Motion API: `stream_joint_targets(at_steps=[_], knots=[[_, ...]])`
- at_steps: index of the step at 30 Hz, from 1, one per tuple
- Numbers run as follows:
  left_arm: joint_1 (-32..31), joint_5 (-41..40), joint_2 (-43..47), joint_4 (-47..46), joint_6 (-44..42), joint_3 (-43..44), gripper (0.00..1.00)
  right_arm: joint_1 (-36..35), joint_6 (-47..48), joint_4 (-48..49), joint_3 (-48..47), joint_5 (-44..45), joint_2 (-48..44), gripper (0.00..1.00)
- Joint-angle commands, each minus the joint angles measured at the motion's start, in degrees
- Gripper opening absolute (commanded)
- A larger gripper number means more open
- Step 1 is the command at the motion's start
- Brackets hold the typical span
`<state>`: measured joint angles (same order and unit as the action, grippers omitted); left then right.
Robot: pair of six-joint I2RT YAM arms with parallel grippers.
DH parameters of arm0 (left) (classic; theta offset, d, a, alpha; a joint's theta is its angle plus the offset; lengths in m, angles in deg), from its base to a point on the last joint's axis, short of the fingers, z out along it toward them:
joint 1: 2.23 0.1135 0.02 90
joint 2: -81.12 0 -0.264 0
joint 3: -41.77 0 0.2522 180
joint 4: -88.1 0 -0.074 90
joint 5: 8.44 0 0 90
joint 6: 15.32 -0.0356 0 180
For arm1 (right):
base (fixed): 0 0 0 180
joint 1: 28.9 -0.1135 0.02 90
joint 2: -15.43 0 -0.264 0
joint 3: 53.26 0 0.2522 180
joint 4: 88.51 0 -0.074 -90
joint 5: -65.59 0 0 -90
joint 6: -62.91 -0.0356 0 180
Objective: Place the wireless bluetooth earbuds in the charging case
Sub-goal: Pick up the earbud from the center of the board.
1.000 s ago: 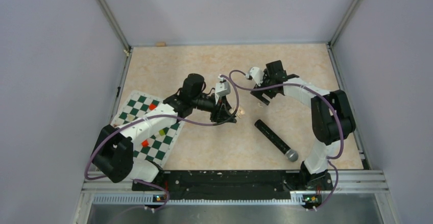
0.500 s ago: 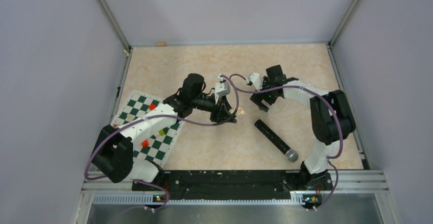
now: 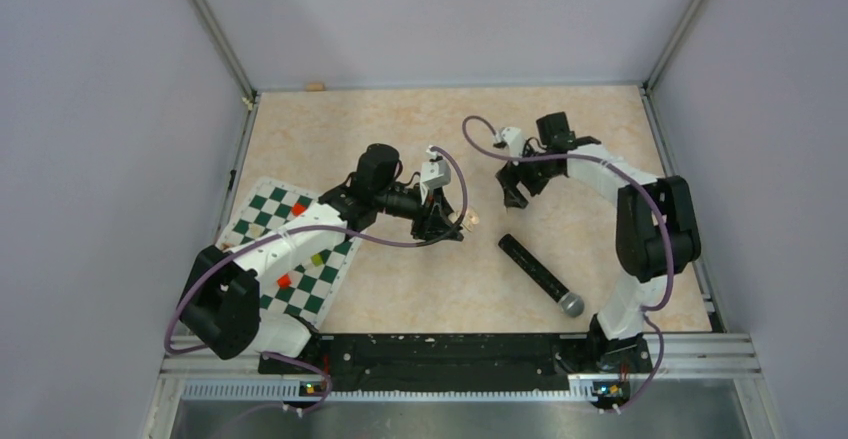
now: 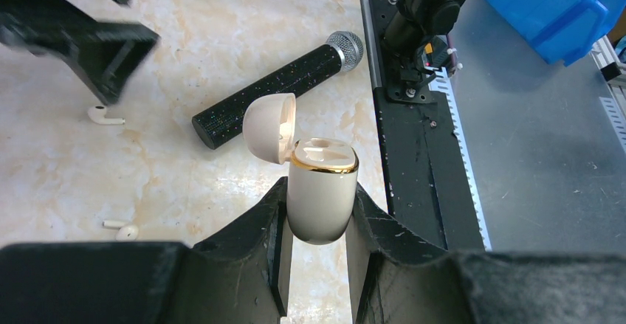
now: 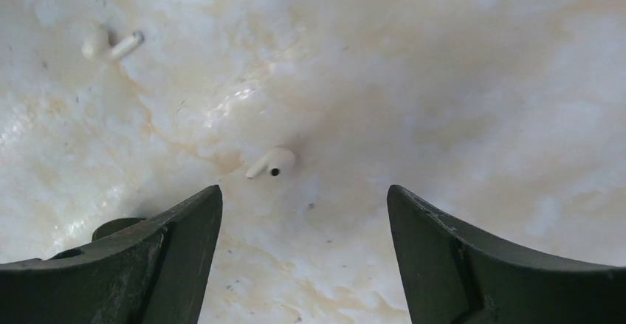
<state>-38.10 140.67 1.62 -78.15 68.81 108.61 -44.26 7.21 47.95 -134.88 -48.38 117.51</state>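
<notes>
The table [image 3: 380,129] carries a checkered board [image 3: 262,209] to the left of the charging case [image 4: 321,209], a black microphone [image 4: 273,95] to the right of the case and nearer the arm bases, and two loose white earbuds. The left gripper [image 4: 317,195] is clamped on the case body, one finger on each flank, holding it upright with the hinged lid tipped open. Both wells inside are empty. The right gripper [image 5: 303,195] hangs to the right of the case and on its far side, jaws spread wide with nothing between them. The first earbud [image 5: 272,162] lies flat on the table between the case and the right gripper, just ahead of the open gap and slightly toward the finger at the left of the right wrist view. Its long axis runs obliquely, stem toward that finger and bud toward the gap centre, so it lies nearly along the closing line. The second earbud [image 4: 122,228] rests near the case on its far side. The right arm is the nearer to the first earbud. Judged from this layout, the pick calls for a short advance and descent, possibly with a wrist turn.
</notes>
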Motion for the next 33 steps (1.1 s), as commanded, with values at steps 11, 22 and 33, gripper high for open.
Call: stream_joint_targets(at_steps=[11,22,33], knots=[[0.12,0.90,1.67,-2.71,0.28,0.01,0.00,5.09,-6.29,-6.84,-12.22,-11.73,8.55,0.56],[0.17,1.14,1.15,-2.71,0.16,0.12,0.00,5.15,-11.19,-9.92,-14.53,-15.41,14.87,0.46],[0.17,1.24,1.25,-2.45,0.00,0.14,0.00,5.12,-10.71,-12.35,-14.23,-13.95,16.08,0.34]])
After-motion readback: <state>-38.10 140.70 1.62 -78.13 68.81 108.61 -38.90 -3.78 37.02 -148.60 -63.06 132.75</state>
